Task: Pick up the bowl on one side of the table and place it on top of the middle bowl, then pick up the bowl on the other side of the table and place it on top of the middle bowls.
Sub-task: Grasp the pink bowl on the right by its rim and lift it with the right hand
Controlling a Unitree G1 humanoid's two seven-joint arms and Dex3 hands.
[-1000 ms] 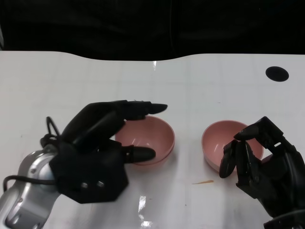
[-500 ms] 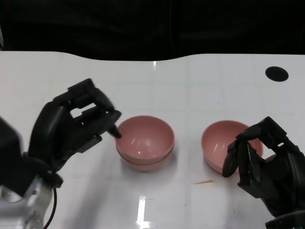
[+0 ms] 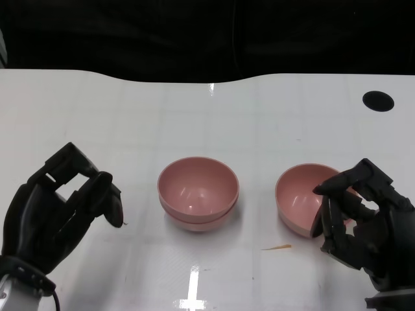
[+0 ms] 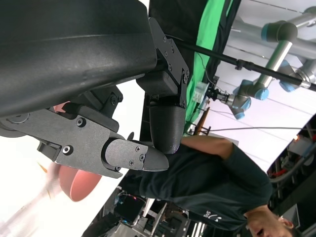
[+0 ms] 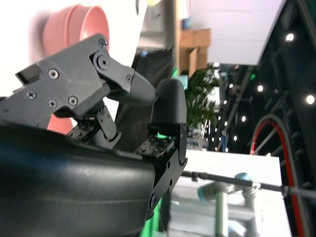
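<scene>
At table's left: black many-fingered left hand (image 3: 61,207), fingers curled inward, nothing between them, hovering well apart from any bowl. Seen from its own wrist camera (image 4: 123,143): fingertips drawn close together, nothing gripped, a slice of pink bowl behind, a person in a dark shirt (image 4: 197,173) beyond the table edge.

Centre of white tabletop (image 3: 130,116): stack of two glossy pink round bowls (image 3: 198,193), one nested upright in the other, both rims visible, touched by neither hand.

Between stack and right side: thin pale-orange sliver (image 3: 277,247) lying flat on the surface, just below the single bowl.

Right of centre: single pink round bowl (image 3: 299,202), upright on the table, near edge partly hidden by black many-fingered right hand (image 3: 363,223). Fingers curled nearly closed, fingertip over the rim; no grip, actual contact impossible to judge. Right wrist camera (image 5: 133,108): fingers bent, pink stack beyond them.

Far right corner: black round hole (image 3: 377,100) in the tabletop.
</scene>
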